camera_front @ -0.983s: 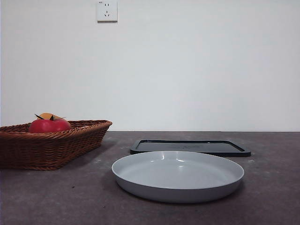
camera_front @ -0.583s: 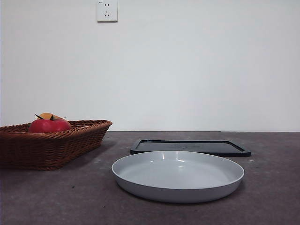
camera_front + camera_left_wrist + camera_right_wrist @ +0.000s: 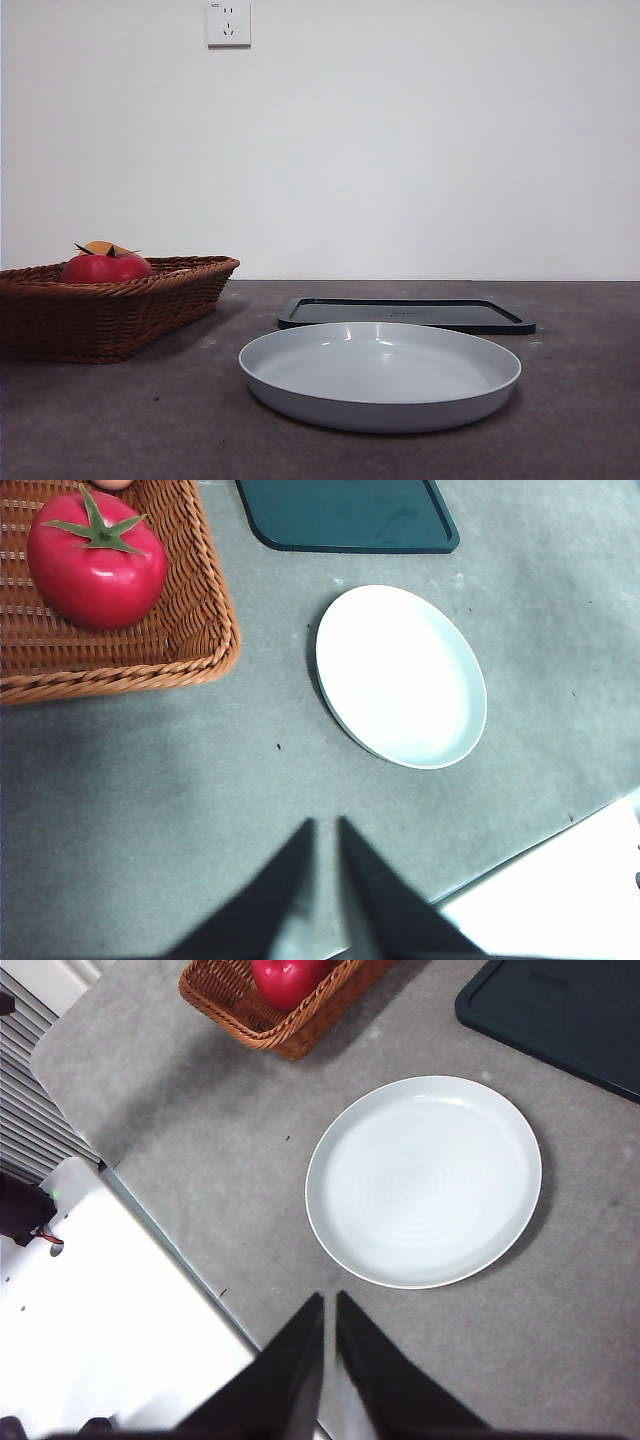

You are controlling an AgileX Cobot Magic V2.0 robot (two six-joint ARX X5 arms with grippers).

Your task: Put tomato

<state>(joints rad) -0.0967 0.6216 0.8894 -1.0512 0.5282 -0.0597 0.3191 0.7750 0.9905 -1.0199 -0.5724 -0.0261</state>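
The tomato [image 3: 97,568] sits in the wicker basket [image 3: 200,630], untouched. Left gripper [image 3: 322,830] and right gripper [image 3: 329,1305] hover high above the table – jaws closed, empty. The grey plate [image 3: 380,375] lies beside the basket – the likely destination.

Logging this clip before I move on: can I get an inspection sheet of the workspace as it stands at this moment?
Surface: grey table, bare around the dishes.
Job's things: tomato lies in the wicker basket.
Clutter: empty white plate; dark tray behind it; orange fruit behind the tomato.
Grippers: left gripper and right gripper shut, holding nothing, high above the table.
Cables: short red wires by the black device at the right wrist view's left edge.
Surroundings: white wall, socket.
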